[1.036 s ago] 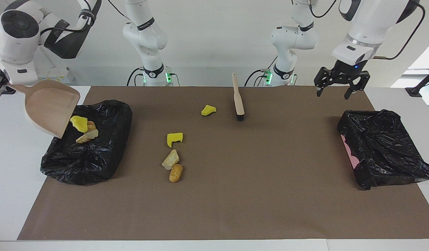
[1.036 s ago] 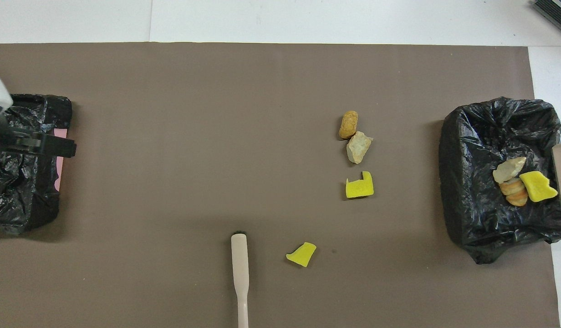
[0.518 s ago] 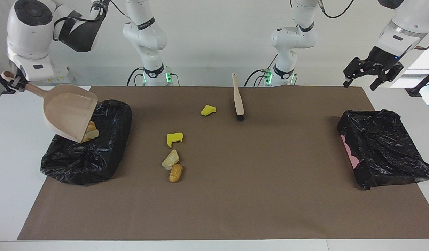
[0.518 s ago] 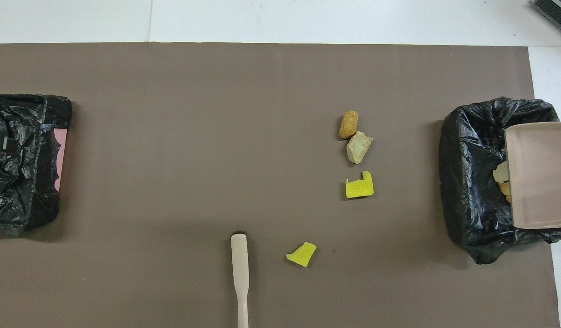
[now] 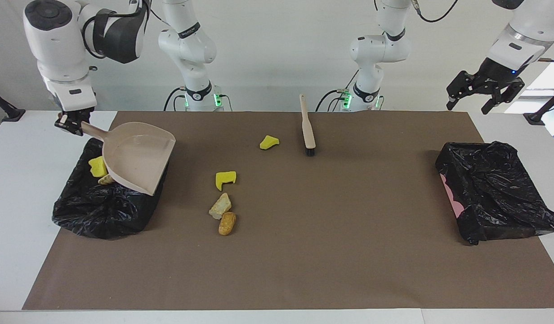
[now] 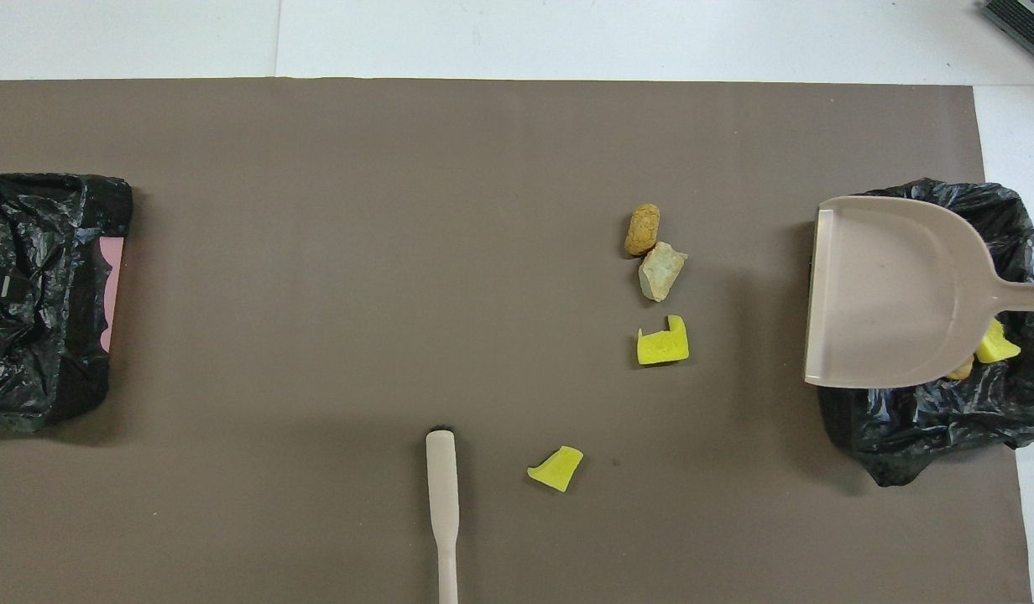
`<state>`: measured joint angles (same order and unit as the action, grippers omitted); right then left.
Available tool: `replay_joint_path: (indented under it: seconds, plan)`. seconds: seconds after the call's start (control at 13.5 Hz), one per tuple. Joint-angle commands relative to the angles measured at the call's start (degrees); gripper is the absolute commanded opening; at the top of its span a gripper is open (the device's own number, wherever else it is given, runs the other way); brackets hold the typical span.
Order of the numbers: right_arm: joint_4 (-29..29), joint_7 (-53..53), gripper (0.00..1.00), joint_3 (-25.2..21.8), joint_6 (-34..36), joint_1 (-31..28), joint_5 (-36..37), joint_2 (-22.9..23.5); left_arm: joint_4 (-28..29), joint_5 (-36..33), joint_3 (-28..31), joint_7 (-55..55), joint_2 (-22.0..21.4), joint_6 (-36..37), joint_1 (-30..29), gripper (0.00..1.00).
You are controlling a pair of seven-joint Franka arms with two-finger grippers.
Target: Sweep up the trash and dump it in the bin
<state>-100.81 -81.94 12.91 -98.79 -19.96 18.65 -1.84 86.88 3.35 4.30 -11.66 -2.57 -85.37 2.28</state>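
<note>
White walls back a white table [image 5: 16, 189] covered by a brown mat [image 5: 331, 252]. At the right arm's end sits a black-bagged bin [image 5: 101, 211] [image 6: 928, 419] with a yellow sponge piece [image 5: 97, 166] [image 6: 997, 344] and a tan lump [image 5: 106, 179] inside. Over it the right end effector [image 5: 69, 126] pinches the handle of a beige dustpan [image 5: 137, 155] [image 6: 890, 294], its scoop seemingly bare. On the mat lie four more pieces of trash: a yellow chunk [image 5: 225, 179] [image 6: 662, 342], a pale lump [image 5: 220, 205] [image 6: 661, 270], a golden-brown lump [image 5: 227, 223] [image 6: 643, 228], and another yellow piece [image 5: 269, 142] [image 6: 556, 467] beside the brush [image 5: 307, 128] [image 6: 442, 512]. The left end effector [image 5: 470, 101] hangs wide open and empty over the table's corner, near a second black-bagged bin [image 5: 493, 189] [image 6: 39, 294].
</note>
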Motion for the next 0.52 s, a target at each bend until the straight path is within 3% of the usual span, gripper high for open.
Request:
replay_joint_path:
  seconds: [0.0,0.44]
  plan:
    - [-1.75,8.34,0.0,0.18,0.44,2.98,-4.57,-0.27,4.79,-1.24,-0.52,-0.47,-3.5,-2.43,0.36,1.0]
    - [-3.78,35.56,0.0,0.18,-0.79,11.68,-11.53,2.62,4.09,-1.24,-0.35,-0.03,-3.06,-2.78,-0.08,1.0]
